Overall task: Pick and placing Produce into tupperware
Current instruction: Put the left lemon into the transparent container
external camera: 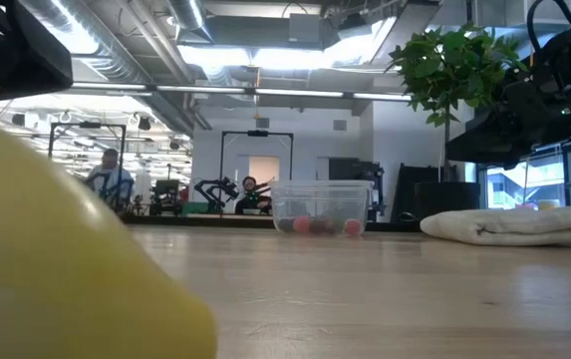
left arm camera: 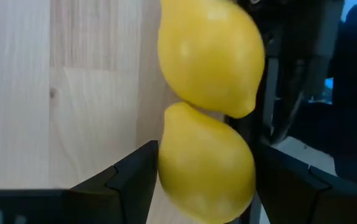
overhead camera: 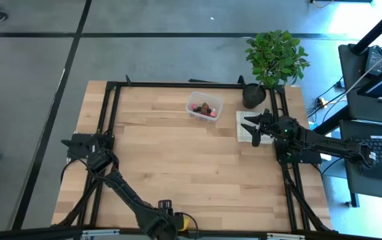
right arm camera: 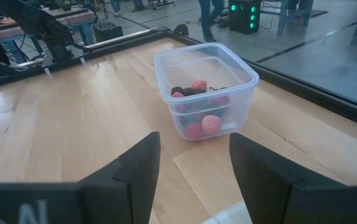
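**One lemon between the left fingers, box already part filled**

The two yellow lemons [left arm camera: 206, 112] lie end to end at the near edge of the table [overhead camera: 177, 153], next to the dark frame rail. The left gripper [left arm camera: 206, 186] sits at that edge with its fingers part open; the nearer lemon lies between them, and contact cannot be confirmed. Judging by the smooth, glossy skin and tapered ends, each lemon should be light and firm but inclined to slip or roll, so a hold across the widest part of the belly looks safest (the pointed tips would squirt out).

The tupperware [overhead camera: 204, 107] stands well apart at the far side, holding red berries [right arm camera: 202, 124] and a few dark ones. Its thin clear walls probably slide easily if nudged. Just beside it lies a checked cloth [overhead camera: 244, 127], over which the right gripper [right arm camera: 194, 180] hovers, open and empty, facing the box.

In the low view one lemon fills the corner as a blur, and the high view shows only a sliver of yellow behind the left arm. How many berries lie stacked in the box is hard to count.
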